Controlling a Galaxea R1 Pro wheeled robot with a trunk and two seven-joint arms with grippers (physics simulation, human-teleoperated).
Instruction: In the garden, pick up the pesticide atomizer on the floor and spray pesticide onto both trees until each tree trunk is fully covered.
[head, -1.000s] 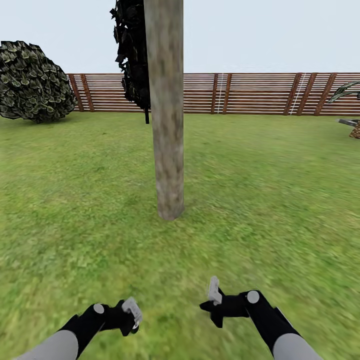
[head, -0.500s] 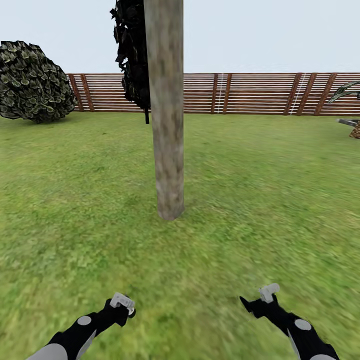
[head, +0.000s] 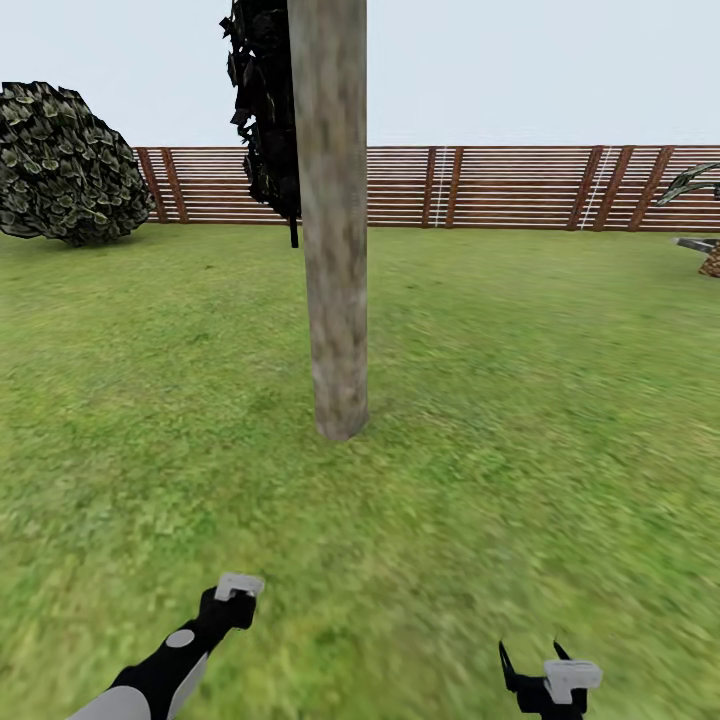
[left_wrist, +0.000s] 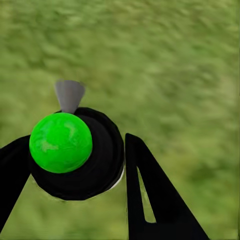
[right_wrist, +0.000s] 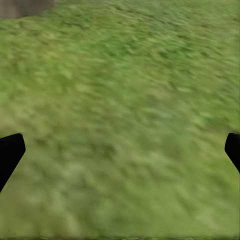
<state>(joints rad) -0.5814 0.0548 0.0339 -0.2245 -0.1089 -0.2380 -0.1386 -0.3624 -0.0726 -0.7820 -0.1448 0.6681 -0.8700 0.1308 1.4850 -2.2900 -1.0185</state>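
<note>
Atomizer (left_wrist: 75, 155) sits between the left gripper (left_wrist: 70, 200) fingers in the left wrist view: round black body, bright green top facing the camera, small pale grey nozzle cone sticking out past it. One black finger (left_wrist: 155, 200) presses against the bottle's side, the other comes in from the opposite side, so the claw pinches the bottle. Blurred grass lies below it. In the head view the left gripper (head: 235, 595) hangs low over the lawn (head: 520, 400), with its own pale grey block at its tip and the black-and-grey arm behind it.

Tree trunk (head: 333, 220) stands straight ahead of the robot, thick, mottled grey-beige, rooted in grass, well apart from both grippers. Dark jagged foliage (head: 262, 110) hangs just beside it on its left side, further back. A second clump of mottled foliage (head: 65, 165) sits far left near the fence (head: 500, 187), red-brown slats across the whole background.

Right gripper (head: 535, 665) is at the bottom edge of the head view, black fingertips pointing up and spread apart. In the right wrist view its tips (right_wrist: 10, 152) sit wide at the two sides, nothing between them but grass.
</note>
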